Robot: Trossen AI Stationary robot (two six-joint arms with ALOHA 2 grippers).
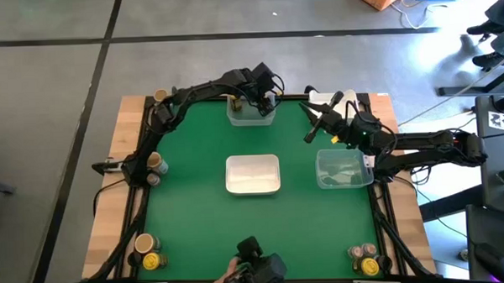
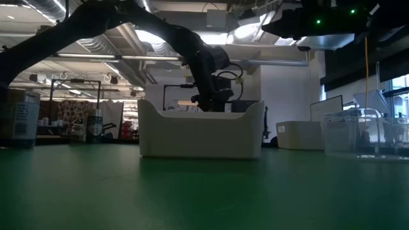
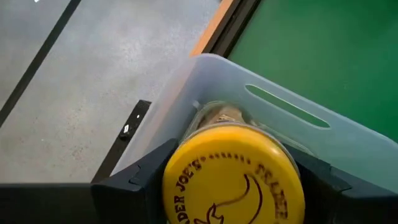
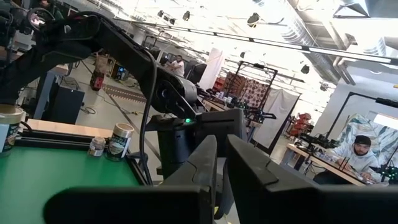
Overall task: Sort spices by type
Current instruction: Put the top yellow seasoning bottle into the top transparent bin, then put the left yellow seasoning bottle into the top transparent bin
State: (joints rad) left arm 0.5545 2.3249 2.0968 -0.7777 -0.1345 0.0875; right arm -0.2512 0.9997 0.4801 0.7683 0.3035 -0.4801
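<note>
My left gripper (image 1: 261, 95) reaches down into the clear tub (image 1: 251, 113) at the table's far edge, shut on a spice jar with a yellow cap (image 3: 233, 177). In the left wrist view the jar fills the gap between both dark fingers, within the tub's wall (image 3: 273, 102). My right gripper (image 1: 315, 127) hangs shut and bare above the table, right of that tub. Other spice jars stand in small groups at the far left corner (image 1: 160, 96), the left edge (image 1: 156, 166), the near left corner (image 1: 148, 250) and the near right corner (image 1: 364, 259). My left gripper has the jar between its two fingers (image 3: 146, 180), one on each side of it just under the yellow cap's rim (image 3: 171, 186). The fingers slant down into the tub. The cap hides the jar's body and foot, so I cannot tell whether it stands on the tub's floor.
A white tub (image 1: 253, 174) sits mid-table and a clear tub (image 1: 342, 169) to its right, under my right arm. A white box (image 1: 321, 97) lies at the far edge. Open green mat lies between the tubs and the near edge.
</note>
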